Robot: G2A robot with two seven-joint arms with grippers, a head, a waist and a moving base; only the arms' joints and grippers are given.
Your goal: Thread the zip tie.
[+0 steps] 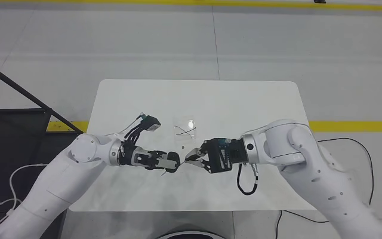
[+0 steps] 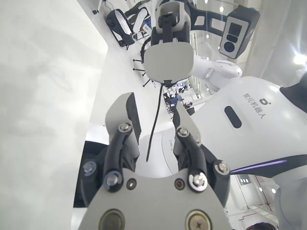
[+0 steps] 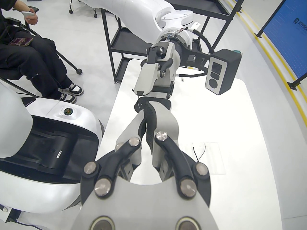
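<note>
Table: the white tabletop with rounded corners is the work surface; the two arms meet over its near middle.
Right gripper: the grey and black two-fingered right gripper comes in from the right. It is clenched on the head end of the tie and its tip points left at the other gripper.
Left gripper: the matching left gripper comes in from the left, almost tip to tip with the right one. Its jaws are about half open and closing, grasping nothing.
Bag: a flat clear plastic bag lies on the table just on the far side of the grippers, with a few thin dark ties inside.
Zip tie: the thin black plastic zip tie is held up off the table. Its small square head is pinched at the right gripper's tip and its strap runs out towards the left gripper.
Tie against jaws: the strap passes through the gap between the left fingers and appears to touch neither. Its free tip reaches back towards that gripper's palm.
Handling: it is probably very light, springy along its length and slick on its flat faces, so it bends away easily.
Where to hold: probably on the strap a little short of the tip, flat faces against the pads. That leaves a short, stiff end to aim at the head's slot.
</note>
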